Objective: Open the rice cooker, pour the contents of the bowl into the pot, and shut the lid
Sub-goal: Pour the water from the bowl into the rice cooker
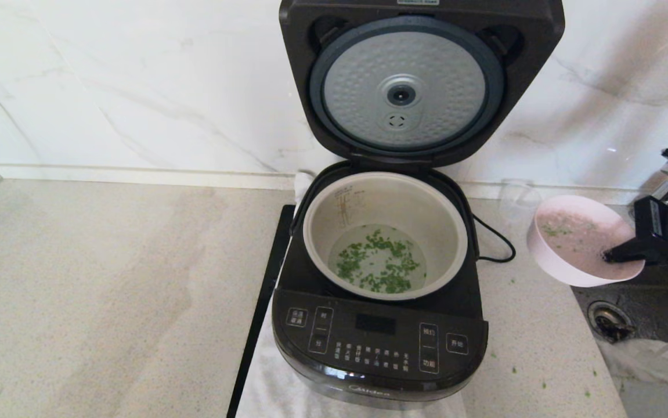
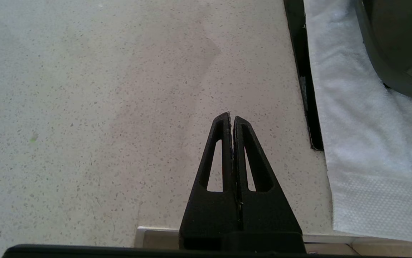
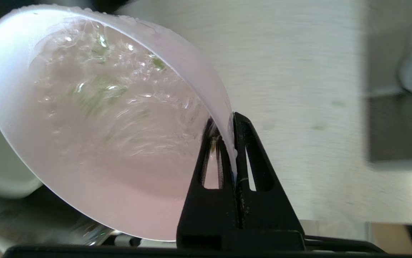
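Note:
The black rice cooker [image 1: 379,342] stands in the middle of the counter with its lid [image 1: 421,81] raised upright, the dimpled silver inner plate facing me. In the grey-beige pot [image 1: 444,232] lie chopped green bits [image 1: 377,267] in a little water. To the right of the cooker my right gripper [image 1: 612,255] [image 3: 229,123] is shut on the rim of the pale pink bowl [image 1: 577,241] [image 3: 95,143], which is held tilted above the counter's right end with a good deal of water and some green bits still inside. My left gripper [image 2: 231,116] is shut on nothing, low over bare counter left of the cooker.
A white towel [image 2: 363,143] lies under the cooker, with a black strip [image 1: 261,313] along its left side. The cooker's cord [image 1: 493,241] loops out on the right. A sink with a drain [image 1: 606,319] lies at the right edge. A clear cup [image 1: 513,197] stands by the wall. Green bits speckle the counter.

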You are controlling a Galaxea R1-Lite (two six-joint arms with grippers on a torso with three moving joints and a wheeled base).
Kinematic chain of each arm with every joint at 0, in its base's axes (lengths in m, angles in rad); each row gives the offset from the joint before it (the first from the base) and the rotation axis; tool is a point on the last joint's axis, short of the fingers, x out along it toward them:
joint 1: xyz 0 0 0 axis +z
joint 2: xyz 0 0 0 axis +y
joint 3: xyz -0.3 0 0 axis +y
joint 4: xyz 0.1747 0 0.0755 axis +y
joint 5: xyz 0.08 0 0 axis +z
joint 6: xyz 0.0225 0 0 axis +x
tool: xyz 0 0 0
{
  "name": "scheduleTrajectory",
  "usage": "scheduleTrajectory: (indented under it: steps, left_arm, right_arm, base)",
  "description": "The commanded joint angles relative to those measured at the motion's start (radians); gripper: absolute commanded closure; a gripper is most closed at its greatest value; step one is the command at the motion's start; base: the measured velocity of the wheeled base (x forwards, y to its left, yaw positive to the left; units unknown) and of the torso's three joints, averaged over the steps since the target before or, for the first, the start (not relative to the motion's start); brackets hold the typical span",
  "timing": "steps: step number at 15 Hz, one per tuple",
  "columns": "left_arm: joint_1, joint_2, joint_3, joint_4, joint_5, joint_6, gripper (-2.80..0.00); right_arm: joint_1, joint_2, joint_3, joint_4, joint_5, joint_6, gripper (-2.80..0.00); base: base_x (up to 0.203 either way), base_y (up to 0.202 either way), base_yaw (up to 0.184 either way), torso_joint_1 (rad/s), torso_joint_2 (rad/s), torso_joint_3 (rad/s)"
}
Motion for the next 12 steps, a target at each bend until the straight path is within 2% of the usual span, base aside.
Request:
scheduleTrajectory:
  steps: [1,3,6,12]
  left_arm:
    - [0.0,-0.001,0.0,0.0,0.0,0.001,0.0]
    - [0.0,-0.002,0.0,0.0,0.0,0.001,0.0]
    - [0.0,-0.001,0.0,0.0,0.0,0.001,0.0]
    - [0.0,-0.001,0.0,0.0,0.0,0.001,0.0]
  right_arm:
    - [0.142,0.005,-0.095,0.035,-0.011,0.041,0.0]
    - [0.235,0.031,-0.159,0.054,-0.025,0.068,0.0]
    - [0.343,0.106,-0.242,0.058,-0.096,0.075,0.0]
    - [0.501,0.236,-0.366,0.059,-0.169,0.123,0.0]
  base:
    - [0.0,0.0,0.0,0.0,0.0,0.0]
    - [0.0,0.0,0.0,0.0,0.0,0.0]
    - [0.0,0.0,0.0,0.0,0.0,0.0]
    - [0.0,0.0,0.0,0.0,0.0,0.0]
